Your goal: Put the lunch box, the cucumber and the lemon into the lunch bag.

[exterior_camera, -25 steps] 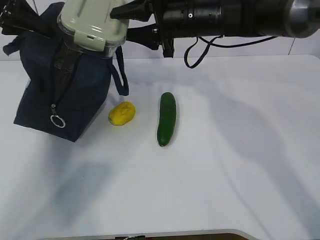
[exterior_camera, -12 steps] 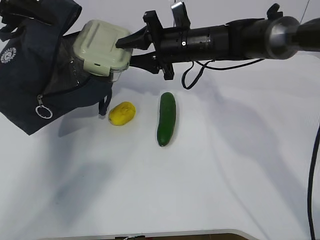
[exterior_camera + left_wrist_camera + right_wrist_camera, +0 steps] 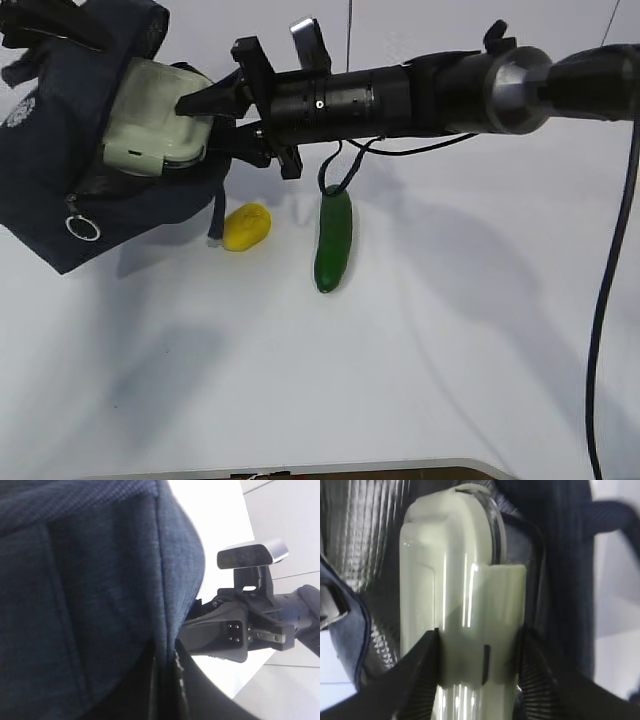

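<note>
The navy lunch bag (image 3: 60, 170) is tilted at the far left, its mouth facing right. My left gripper (image 3: 50, 30) is shut on its upper edge; in the left wrist view the fabric (image 3: 90, 580) fills the left of the frame and my right gripper shows at the right. My right gripper (image 3: 205, 105) is shut on the lunch box (image 3: 150, 130), which sits partly inside the bag's mouth. In the right wrist view the sage lid (image 3: 462, 580) lies between the fingers (image 3: 417, 680), with silvery lining (image 3: 365, 535) around it. The lemon (image 3: 246, 226) and the cucumber (image 3: 333, 240) lie on the table.
The white table (image 3: 450, 350) stretches to the front and right. The right arm (image 3: 420, 95) reaches across above the cucumber, with a black cable (image 3: 610, 250) hanging at the right. The zipper's ring pull (image 3: 83, 229) hangs at the bag's front.
The bag has been tipped over to the left. My right gripper has moved left and down, carrying the lunch box from above the bag into its mouth. Lemon and cucumber have not moved.
</note>
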Robot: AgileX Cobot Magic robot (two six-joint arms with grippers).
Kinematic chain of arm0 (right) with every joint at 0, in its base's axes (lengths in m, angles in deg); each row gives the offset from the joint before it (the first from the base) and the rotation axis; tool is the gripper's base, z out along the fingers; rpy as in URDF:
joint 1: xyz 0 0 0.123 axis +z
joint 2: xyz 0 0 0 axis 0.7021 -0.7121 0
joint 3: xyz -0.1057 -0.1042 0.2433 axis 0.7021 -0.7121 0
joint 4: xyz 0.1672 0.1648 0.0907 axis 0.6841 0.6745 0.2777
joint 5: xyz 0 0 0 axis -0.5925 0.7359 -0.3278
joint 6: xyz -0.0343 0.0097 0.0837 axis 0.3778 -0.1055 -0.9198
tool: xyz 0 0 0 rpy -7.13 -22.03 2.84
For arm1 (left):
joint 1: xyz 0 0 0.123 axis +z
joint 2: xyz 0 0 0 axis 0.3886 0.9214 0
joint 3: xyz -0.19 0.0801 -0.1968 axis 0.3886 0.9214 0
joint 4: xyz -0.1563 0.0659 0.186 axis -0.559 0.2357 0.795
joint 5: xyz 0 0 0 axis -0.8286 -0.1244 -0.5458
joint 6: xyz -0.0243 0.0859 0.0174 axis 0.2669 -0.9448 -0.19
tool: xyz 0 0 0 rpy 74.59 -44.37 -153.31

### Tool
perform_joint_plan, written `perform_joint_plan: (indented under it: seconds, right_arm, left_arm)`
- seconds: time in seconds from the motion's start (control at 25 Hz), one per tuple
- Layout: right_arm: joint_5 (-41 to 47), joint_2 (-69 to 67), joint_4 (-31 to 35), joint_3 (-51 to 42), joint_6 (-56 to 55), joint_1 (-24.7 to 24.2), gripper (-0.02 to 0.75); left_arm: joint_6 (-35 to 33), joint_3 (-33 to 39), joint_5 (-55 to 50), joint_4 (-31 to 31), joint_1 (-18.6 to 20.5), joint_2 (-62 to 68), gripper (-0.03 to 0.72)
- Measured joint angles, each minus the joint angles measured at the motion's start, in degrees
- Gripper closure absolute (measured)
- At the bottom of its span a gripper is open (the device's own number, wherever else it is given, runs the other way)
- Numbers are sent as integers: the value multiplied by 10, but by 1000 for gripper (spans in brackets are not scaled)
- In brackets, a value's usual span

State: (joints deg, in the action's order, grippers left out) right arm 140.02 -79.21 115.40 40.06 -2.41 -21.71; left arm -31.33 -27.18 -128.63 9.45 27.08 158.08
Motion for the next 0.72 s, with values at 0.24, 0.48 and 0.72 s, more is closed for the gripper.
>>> perform_joint_plan:
  seconds: [0.24,0.48,0.72]
  right_arm:
    - [-4,-2,8,11,2,9,372]
    - [-39,-4,-13,27,20,15,372]
    - [-70,-4,-47,27,23,17,372]
  left_arm:
    - [0,0,-1,0,-6,0,703]
    - [-1,0,1,-1,-30,0,703]
    - [1,0,1,-1,-34,2,703]
